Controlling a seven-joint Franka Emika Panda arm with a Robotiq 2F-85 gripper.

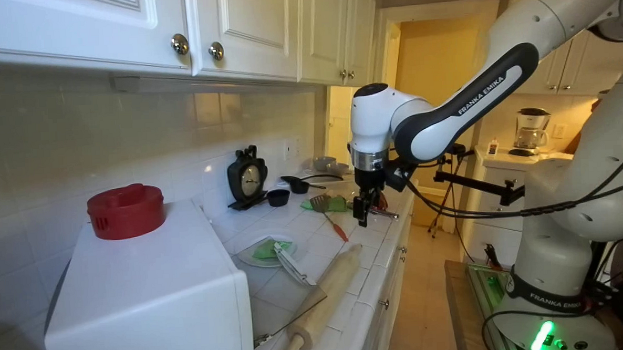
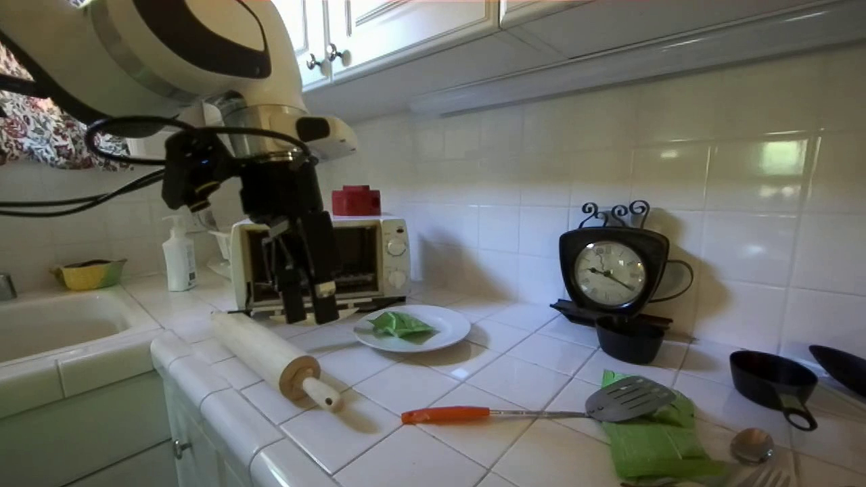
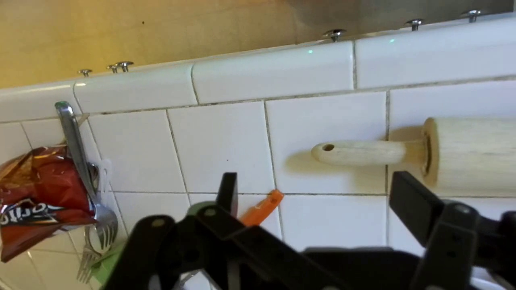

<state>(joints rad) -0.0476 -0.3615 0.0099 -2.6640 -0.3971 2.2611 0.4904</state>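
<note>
My gripper (image 3: 322, 197) stands open above the white tiled counter, and tiles and part of an orange handle show between its fingers. Both exterior views show the gripper (image 1: 362, 217) (image 2: 310, 314) pointing down in the air. In the wrist view the orange handle of a spatula (image 3: 262, 208) lies below, close to the left finger, which partly hides it. A wooden rolling pin (image 3: 475, 155) rests beyond the right finger. Past the pin stands a white plate (image 2: 450, 331) with a crumpled green piece (image 2: 399, 325) on it. The spatula's slotted head (image 2: 629, 399) lies on a green cloth-like sheet (image 2: 649, 450).
A toaster oven (image 2: 358, 260) bears a red container (image 2: 356, 201). By the tiled wall are a clock (image 2: 612, 274) and black cups (image 2: 629, 339). A red snack bag (image 3: 44, 185) and forks (image 3: 107, 221) lie near the counter's edge. Cabinets (image 1: 252, 30) hang overhead.
</note>
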